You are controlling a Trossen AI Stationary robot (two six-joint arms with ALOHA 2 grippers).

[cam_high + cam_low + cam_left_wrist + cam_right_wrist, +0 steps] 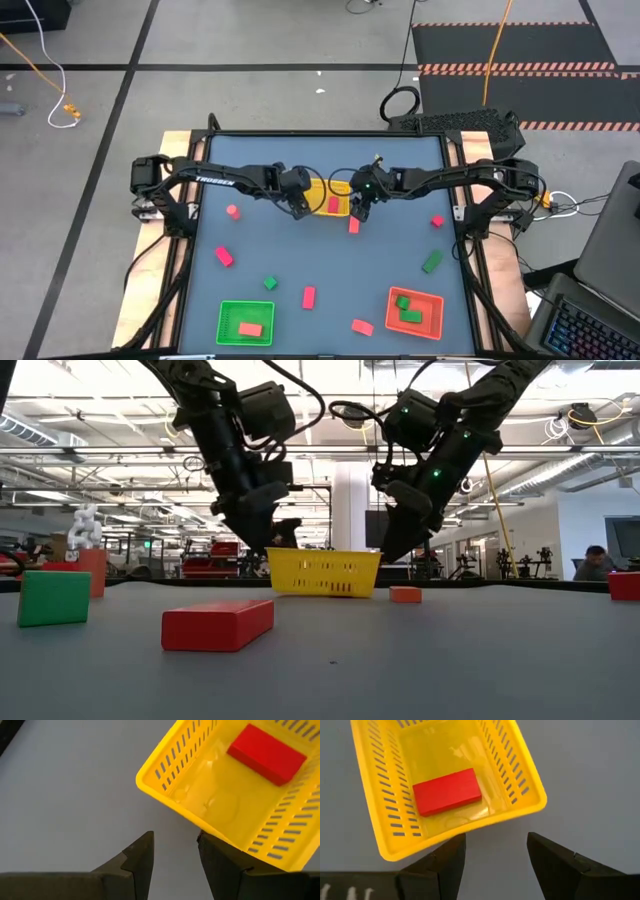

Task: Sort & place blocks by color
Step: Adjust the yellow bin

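- The sort is, by my reading, partly done. The yellow basket (330, 195) at the far middle of the table holds one red bar (447, 791). The green basket (246, 323) at the near left holds a salmon block. The red basket (414, 311) at the near right holds green blocks, so colours look mixed.
- Loose blocks lie well apart on the table (400, 170): pink-red ones at the left (224, 257) and near middle (309, 296), a salmon one just beside the yellow basket (354, 226), green ones (432, 262) at the right and middle.
- The left gripper (175, 855) hangs over the yellow basket's left rim, fingers parted and empty.
- The right gripper (495, 850) hangs over the basket's right side, also released, holding nothing.
- The surface is a plain blue-grey mat on a wooden frame.
- Beyond lies an open workshop with ceiling lights, floor cables, a laptop (600, 300) at the right, and a person (597, 563) seated far off.
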